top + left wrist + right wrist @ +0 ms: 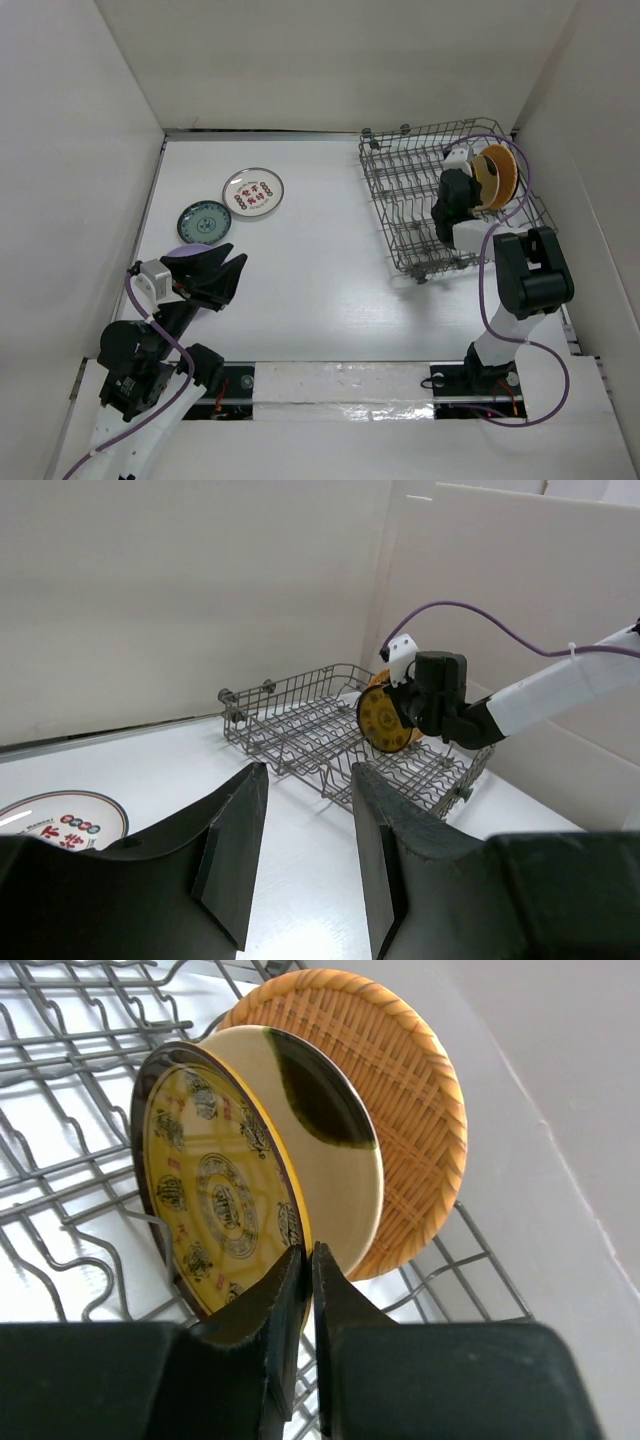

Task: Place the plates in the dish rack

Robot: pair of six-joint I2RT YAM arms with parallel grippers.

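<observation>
The grey wire dish rack (410, 200) stands at the back right. My right gripper (468, 180) is inside it, shut on the lower rim of a dark yellow patterned plate (215, 1200) that stands upright between the tines. Behind that plate stand a cream dish with a dark patch (335, 1150) and a woven orange-tan dish (415, 1090). My left gripper (236, 255) is open and empty at the front left, over a lavender plate (185, 250) that it mostly hides. A teal plate (204, 221) and a white plate with red marks (253, 190) lie flat on the table. No black plate shows.
White walls close the table on the left, back and right. The rack's long side (300, 730) faces the left arm, with several free rows of tines. The right arm's purple cable (485, 290) loops beside the rack.
</observation>
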